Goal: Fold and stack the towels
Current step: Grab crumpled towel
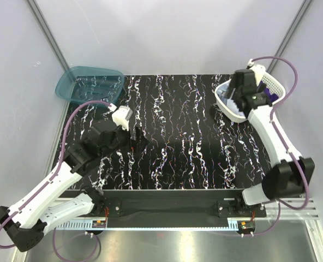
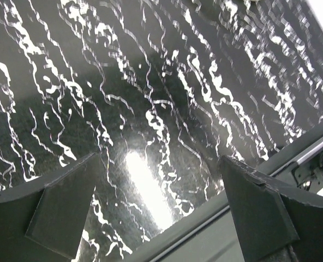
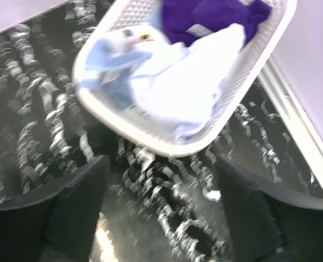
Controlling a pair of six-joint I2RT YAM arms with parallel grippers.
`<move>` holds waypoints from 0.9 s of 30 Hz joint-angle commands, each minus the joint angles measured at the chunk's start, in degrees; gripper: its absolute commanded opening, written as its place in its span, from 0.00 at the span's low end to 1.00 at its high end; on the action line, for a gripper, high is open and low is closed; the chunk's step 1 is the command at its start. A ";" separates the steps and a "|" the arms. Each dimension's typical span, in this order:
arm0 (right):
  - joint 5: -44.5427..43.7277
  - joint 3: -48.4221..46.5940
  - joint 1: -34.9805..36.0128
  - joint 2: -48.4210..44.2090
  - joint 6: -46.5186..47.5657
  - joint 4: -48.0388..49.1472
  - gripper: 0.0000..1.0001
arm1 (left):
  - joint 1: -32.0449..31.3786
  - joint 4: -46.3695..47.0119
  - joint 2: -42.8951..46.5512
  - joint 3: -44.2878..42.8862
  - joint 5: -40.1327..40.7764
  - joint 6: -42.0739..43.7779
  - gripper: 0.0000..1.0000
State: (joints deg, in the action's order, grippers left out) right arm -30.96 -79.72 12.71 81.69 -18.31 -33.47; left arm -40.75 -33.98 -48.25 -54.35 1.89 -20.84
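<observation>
The three towels are lying heaped in the white mesh basket (image 3: 161,144). The deep purple towel (image 3: 205,22) is sitting farthest from the right gripper (image 3: 161,185). The white towel (image 3: 189,87) is bulging in the middle, closest to its fingers (image 3: 77,210). The light blue towel (image 3: 109,60) is slumping off to the gripper's left. The wrist view is blurred, so any print on the cloth is too soft to read.

The basket's near rim is lying just ahead of the fingertips, apart from them. The right gripper is hanging with its jaws spread wide and nothing between them.

From above, the right arm (image 1: 270,131) is stretching from its base to the far right corner of the table (image 1: 178,136), with its wrist tipping down over the basket.

The left arm (image 1: 69,174) is folding at the elbow, with its forearm pointing inward. The left gripper (image 2: 160,164) is hovering low over the marbled surface, jaws wide apart and gripping nothing. A teal bin (image 1: 88,84) is sitting beyond it and to its left, well apart.
</observation>
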 commanded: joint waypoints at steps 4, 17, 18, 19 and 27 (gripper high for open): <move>15.91 -7.81 -14.27 13.29 7.31 2.35 0.74 | 0.15 0.57 1.05 0.28 -0.49 -0.16 0.99; 27.70 -18.53 -22.99 33.17 13.03 6.13 0.65 | 0.15 1.89 -1.14 2.14 1.97 0.45 0.99; 28.23 -19.41 -22.99 33.97 13.90 6.23 0.57 | 0.06 2.16 -1.23 2.23 2.06 0.45 0.99; 28.32 -20.55 -22.99 35.28 13.91 5.71 0.48 | 0.15 2.60 -1.23 2.23 2.06 0.36 0.99; 43.83 -37.25 -22.38 26.10 10.31 -1.42 0.00 | 0.15 3.65 -1.32 0.65 3.82 -2.18 0.99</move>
State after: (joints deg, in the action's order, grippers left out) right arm 1.91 -110.21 -10.44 118.28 -6.33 -34.87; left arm -40.75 -34.06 -50.00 -52.23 3.60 -21.47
